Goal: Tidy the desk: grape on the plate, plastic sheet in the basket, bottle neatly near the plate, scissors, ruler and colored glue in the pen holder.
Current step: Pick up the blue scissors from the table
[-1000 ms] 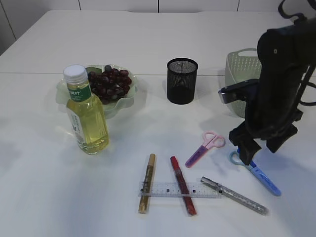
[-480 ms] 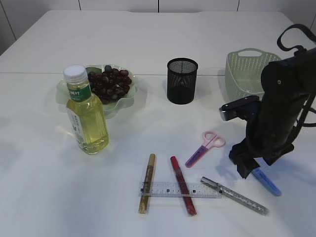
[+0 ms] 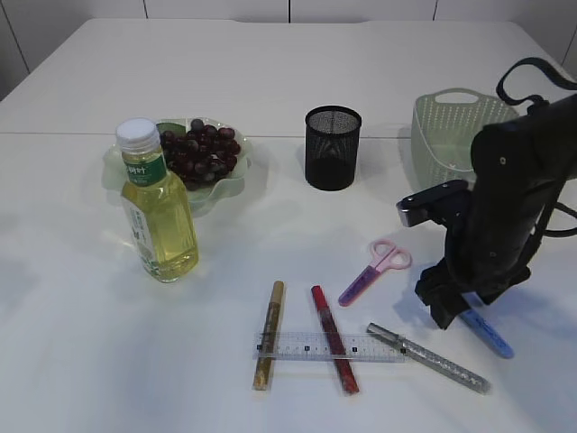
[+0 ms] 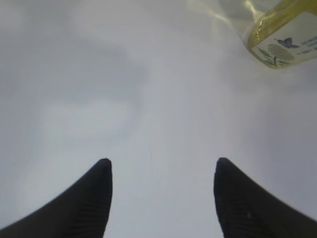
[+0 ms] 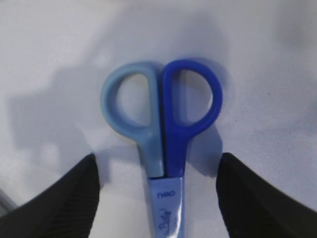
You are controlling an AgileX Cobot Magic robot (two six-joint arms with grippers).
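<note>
Blue scissors [image 5: 161, 106] lie flat on the table, both finger loops pointing away from the wrist camera. My right gripper [image 5: 158, 158] is open, low over them, one finger on each side of the shank, apart from it. In the exterior view the right gripper [image 3: 447, 307] hides the loops of the blue scissors [image 3: 488, 335]. Pink scissors [image 3: 374, 271] lie to its left. A clear ruler [image 3: 329, 346] rests across a gold glue [image 3: 268, 334] and a red glue [image 3: 334, 352], with a silver glue [image 3: 433, 358] beside them. My left gripper [image 4: 162, 163] is open over bare table near the bottle [image 4: 285, 39]. No plastic sheet is in view.
The bottle [image 3: 158, 207] of yellow liquid stands upright in front of the green plate [image 3: 236, 180] holding grapes [image 3: 200, 153]. A black mesh pen holder [image 3: 332, 147] stands at centre back. A green basket [image 3: 451, 126] stands behind the right arm.
The right arm has dropped lower and slightly toward the camera, bringing its open fingers down around the blue scissors. Nothing on the table has moved.
</note>
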